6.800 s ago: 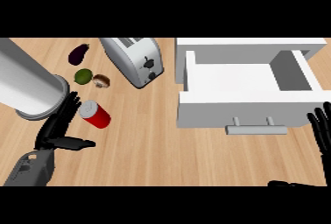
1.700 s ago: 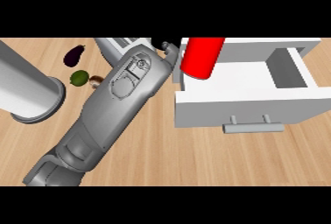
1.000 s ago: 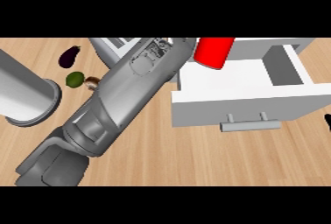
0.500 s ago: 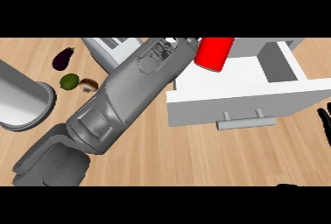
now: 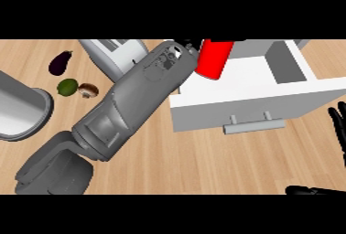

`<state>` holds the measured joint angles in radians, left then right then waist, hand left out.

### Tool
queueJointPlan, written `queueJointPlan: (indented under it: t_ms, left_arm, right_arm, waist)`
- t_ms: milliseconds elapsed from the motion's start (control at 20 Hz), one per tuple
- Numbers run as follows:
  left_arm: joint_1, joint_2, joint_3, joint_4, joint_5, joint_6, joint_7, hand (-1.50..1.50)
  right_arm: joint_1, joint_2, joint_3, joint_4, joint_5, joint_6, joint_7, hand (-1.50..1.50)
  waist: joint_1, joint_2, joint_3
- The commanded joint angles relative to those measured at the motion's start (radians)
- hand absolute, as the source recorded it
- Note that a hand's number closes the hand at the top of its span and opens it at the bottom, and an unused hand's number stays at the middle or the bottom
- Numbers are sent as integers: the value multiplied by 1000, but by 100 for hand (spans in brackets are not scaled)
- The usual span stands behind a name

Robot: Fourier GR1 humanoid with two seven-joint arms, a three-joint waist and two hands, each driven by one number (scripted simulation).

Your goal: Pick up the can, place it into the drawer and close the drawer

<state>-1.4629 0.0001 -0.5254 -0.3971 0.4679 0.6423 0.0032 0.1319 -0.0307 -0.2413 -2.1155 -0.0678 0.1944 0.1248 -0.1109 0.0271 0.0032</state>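
Note:
The red can (image 5: 215, 59) hangs tilted over the open white drawer (image 5: 283, 93), above its back left part. My left hand (image 5: 191, 44) is curled on the can's left side, mostly hidden behind the grey forearm that crosses the counter from the lower left. The drawer's grey handle (image 5: 253, 126) faces me. My right hand (image 5: 337, 122) rests open at the right edge, fingers up, right of the drawer front; its thumb shows at the lower right.
A silver toaster (image 5: 111, 55) stands left of the drawer, partly behind my forearm. An eggplant (image 5: 61, 62), a lime (image 5: 67, 86) and a mushroom (image 5: 88, 90) lie at the left. A large metal pot (image 5: 20, 109) fills the left edge.
My left hand took the can from beside the pot and carried it right, over the drawer. In the last second the view shifted slightly; the can tilted and my right hand came further into sight.

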Motion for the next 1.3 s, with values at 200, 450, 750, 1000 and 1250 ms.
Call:
queueJointPlan:
  t_ms: [200,450,750,1000,1250]
  left_arm:
    - [26,0,-62,40,24,13,-63,150]
    - [32,0,-79,60,45,73,-66,-150]
    - [-10,0,-113,57,70,130,-7,-150]
    - [27,0,-116,34,107,154,-44,-150]
    - [47,0,-93,14,153,157,-81,-150]
  right_arm:
    - [-17,20,32,-19,18,-16,12,-150]
    - [-1,-24,-13,-12,-27,24,3,-150]
    - [-47,-31,-10,-34,-12,-7,53,-150]
    - [-36,-29,14,-32,36,5,-8,-150]
    - [-27,-95,6,-82,145,20,-55,-150]
  waist:
    - [-7,5,-1]
    - [-29,7,0]
    - [-24,4,0]
    - [-30,7,0]
    - [-18,4,-1]
